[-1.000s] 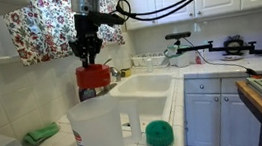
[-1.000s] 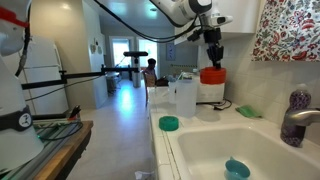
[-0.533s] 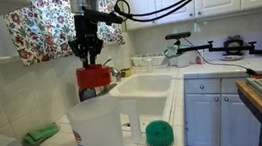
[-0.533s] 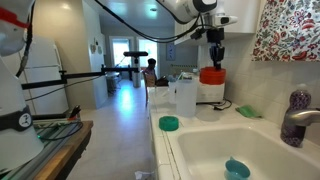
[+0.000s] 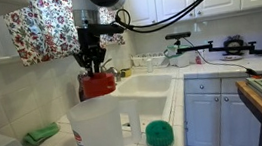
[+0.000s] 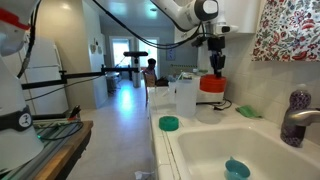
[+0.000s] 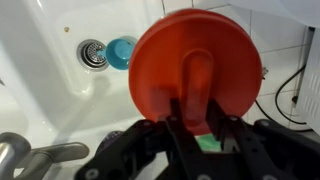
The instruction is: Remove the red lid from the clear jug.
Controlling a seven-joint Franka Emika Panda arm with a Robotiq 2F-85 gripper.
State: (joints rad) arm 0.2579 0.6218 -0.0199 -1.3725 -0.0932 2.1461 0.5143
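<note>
The red lid (image 5: 97,85) is round and thick, with a raised grip ridge across its top. My gripper (image 5: 93,68) is shut on that ridge and holds the lid in the air beside the sink, apart from the clear jug (image 5: 99,133). The jug stands upright on the counter with its top open. In an exterior view the lid (image 6: 211,86) hangs under the gripper (image 6: 216,71), just right of the jug (image 6: 185,98). In the wrist view the lid (image 7: 195,55) fills the middle, with the fingers (image 7: 196,108) clamped on its ridge.
A white sink (image 5: 155,84) lies beside the lid, with a teal item (image 7: 122,48) near its drain (image 7: 92,52). A green round object (image 5: 158,132) sits on the counter edge. A green cloth (image 5: 41,134), a faucet (image 6: 293,121) and a cable are nearby.
My gripper has come down a little with the red lid in it, closer to the counter. The jug has not moved.
</note>
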